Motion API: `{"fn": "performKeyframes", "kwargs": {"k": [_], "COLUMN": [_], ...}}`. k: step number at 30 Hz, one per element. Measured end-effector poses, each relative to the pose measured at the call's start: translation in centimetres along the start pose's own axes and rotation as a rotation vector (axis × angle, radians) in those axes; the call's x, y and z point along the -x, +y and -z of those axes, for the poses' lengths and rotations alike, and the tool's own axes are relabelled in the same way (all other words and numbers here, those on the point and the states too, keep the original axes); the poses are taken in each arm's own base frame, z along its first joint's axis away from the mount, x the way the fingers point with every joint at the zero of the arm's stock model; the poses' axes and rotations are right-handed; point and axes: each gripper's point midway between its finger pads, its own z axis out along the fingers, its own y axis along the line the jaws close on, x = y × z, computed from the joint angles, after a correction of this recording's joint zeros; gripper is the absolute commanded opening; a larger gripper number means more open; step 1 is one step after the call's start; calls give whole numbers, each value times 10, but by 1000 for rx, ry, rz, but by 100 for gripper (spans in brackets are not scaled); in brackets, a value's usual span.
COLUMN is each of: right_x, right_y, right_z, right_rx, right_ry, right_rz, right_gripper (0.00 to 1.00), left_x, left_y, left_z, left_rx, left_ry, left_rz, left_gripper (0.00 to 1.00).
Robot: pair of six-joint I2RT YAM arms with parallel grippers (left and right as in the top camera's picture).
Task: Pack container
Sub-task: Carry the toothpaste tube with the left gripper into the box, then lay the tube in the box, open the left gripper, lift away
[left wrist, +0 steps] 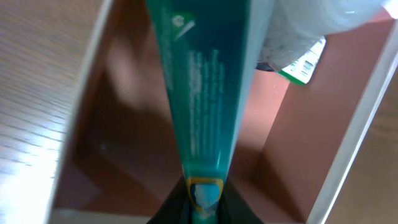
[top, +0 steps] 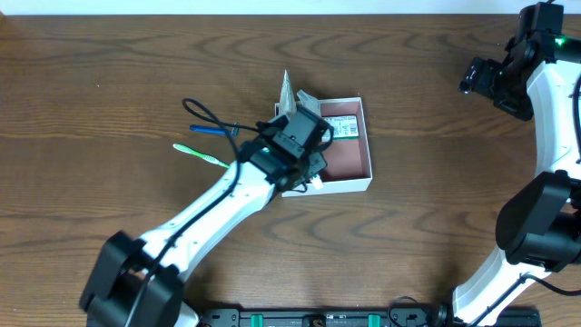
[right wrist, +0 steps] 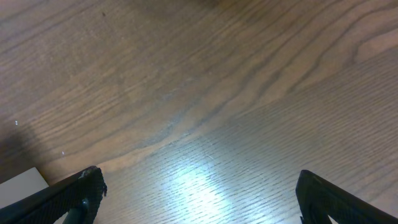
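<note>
The container (top: 349, 162) is a shallow square box with white walls and a pink-brown inside, at the table's middle. My left gripper (top: 302, 145) hovers over its left part, shut on a teal tube (left wrist: 202, 93). In the left wrist view the jaws (left wrist: 202, 200) pinch the tube's end and the tube hangs over the container's floor (left wrist: 124, 124). The tube's far end sticks out past the box's back left corner (top: 287, 91). A green-and-white packet (top: 343, 127) lies in the box's far part. My right gripper (top: 481, 82) is open and empty over bare wood (right wrist: 199, 193) at the far right.
A blue razor (top: 205, 130) and a green toothbrush (top: 200, 153) lie on the table left of the container. A pale wrapped item (left wrist: 329, 15) lies by the packet (left wrist: 303, 65) at the box's back edge. A white corner (right wrist: 22, 182) shows in the right wrist view.
</note>
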Motion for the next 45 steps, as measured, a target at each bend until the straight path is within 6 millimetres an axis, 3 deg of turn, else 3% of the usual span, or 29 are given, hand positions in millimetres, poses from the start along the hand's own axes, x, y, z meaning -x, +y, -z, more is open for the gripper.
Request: {"fn": "performKeyframes", "kwargs": {"k": [4, 14, 16, 18, 20, 24, 27, 38, 42, 45], "right_x": [0, 0, 0, 0, 0, 0, 0, 0, 0, 0], "right_y": [0, 0, 0, 0, 0, 0, 0, 0, 0, 0], "right_z": [0, 0, 0, 0, 0, 0, 0, 0, 0, 0], "right_rx": [0, 0, 0, 0, 0, 0, 0, 0, 0, 0], "right_ry": [0, 0, 0, 0, 0, 0, 0, 0, 0, 0], "right_rz": [0, 0, 0, 0, 0, 0, 0, 0, 0, 0], "right_gripper": [99, 99, 99, 99, 99, 99, 99, 99, 99, 99], "left_x": [0, 10, 13, 16, 22, 31, 32, 30, 27, 18], "left_y": [-9, -33, -38, -43, -53, -72, -74, -75, -76, -73], "left_z": [-7, -6, -6, -4, -2, 4, 5, 5, 10, 24], "left_rx": [-29, -132, -154, -179, -223, -313, -322, -322, -319, -303], "left_ry": [-5, -33, -39, -47, -61, -75, -76, -70, -88, -101], "left_rz": [84, 281, 330, 375, 419, 469, 486, 454, 306, 103], "left_gripper": [6, 8, 17, 39, 52, 56, 57, 56, 57, 57]}}
